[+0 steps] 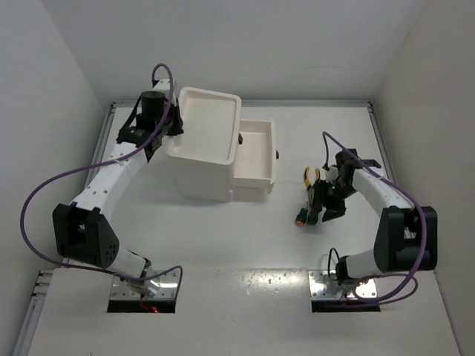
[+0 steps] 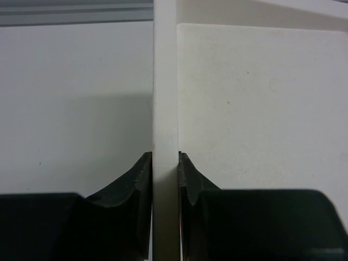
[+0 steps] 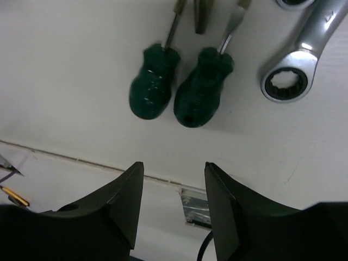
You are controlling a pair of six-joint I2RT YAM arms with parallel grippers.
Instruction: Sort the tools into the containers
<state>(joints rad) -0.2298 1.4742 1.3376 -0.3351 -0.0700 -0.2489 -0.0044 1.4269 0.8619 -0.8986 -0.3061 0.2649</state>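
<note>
Right wrist view: right end effector (image 3: 174, 171) part open above two screwdrivers (image 3: 202, 89), tips cut off; wrench (image 3: 296, 65) partly cropped; left end effector (image 2: 166, 160) grasps tray rim (image 2: 165, 81)

Top view: bright, even overhead light w/ soft shadows on white surface (image 1: 223, 248). Wrist views dimmer; fingers (image 3: 122, 209) dark, slightly out of focus. Glare on wrench (image 3: 305, 50).
</note>
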